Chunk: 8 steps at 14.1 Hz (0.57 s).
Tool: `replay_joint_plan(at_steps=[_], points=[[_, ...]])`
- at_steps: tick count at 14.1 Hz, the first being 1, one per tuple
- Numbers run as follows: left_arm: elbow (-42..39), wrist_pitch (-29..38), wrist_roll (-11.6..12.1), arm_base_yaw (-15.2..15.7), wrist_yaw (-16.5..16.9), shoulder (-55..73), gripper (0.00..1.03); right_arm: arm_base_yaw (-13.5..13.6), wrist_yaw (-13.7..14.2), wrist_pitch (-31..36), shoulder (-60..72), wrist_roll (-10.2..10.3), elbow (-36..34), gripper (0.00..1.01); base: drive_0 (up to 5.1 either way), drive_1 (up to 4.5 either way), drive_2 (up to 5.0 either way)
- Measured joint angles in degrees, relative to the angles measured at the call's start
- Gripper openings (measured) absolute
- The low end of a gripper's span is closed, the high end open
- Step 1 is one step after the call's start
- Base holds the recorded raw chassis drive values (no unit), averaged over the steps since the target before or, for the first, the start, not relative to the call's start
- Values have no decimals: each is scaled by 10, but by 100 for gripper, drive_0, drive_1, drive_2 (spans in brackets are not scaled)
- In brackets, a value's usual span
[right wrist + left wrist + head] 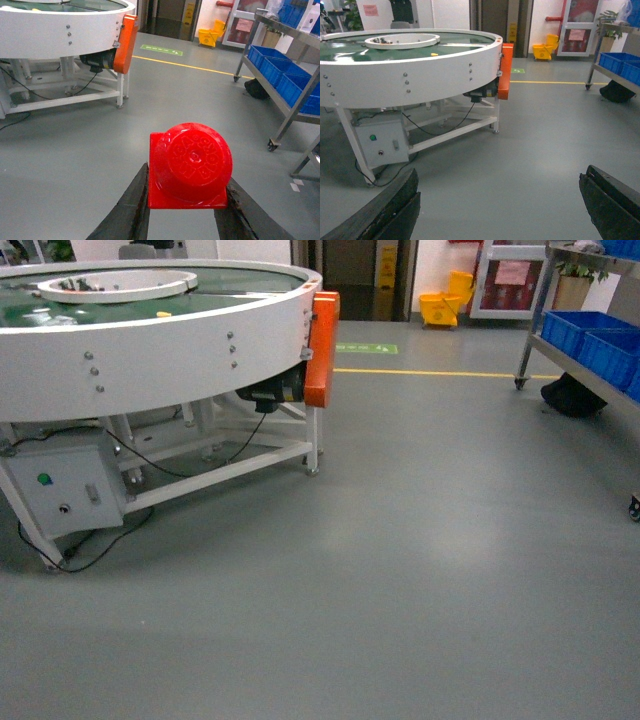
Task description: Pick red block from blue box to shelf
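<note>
Your right gripper (187,212) is clamped on the red block (190,167): both dark fingers (131,210) press its sides, stud face turned to the wrist camera. So the pick is done; the block is out of the blue box, and that box shows in no view.

Your left gripper (497,202) is spread wide with nothing between its fingers, just bare grey floor (400,570) below.

Landmark: the shelf (295,95). In the right wrist view it stands to the right of the held block and well apart from it, steel uprights on castors, dark blue crates (280,62) on the tier you can see. In the head view only its left end shows at the right edge. The round white conveyor table (150,340) sits across the floor from the shelf, far to its left, with an orange guard on the side facing the shelf. A yellow mop bucket (445,302) is beyond the shelf's far end, near the back wall.

What is left, by my read: close the gap to the shelf, turn toward it, reach the block over a tier and let go. Neither arm shows in the head view, so check clearance from the wrist views. Call it roughly halfway: grasp secure, carry and placing still to do.
</note>
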Motion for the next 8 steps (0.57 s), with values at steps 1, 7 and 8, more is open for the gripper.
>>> replay_joint_plan(at_steps=[1,7,8], points=[[0,0,0,0,0,0,98,0,0,0,0,0,0,29,-4,417,-425],[0,0,0,0,0,0,98,0,0,0,0,0,0,29,-5,417,-427],[0,0,0,0,0,0,98,0,0,0,0,0,0,29,-3,419,-426]])
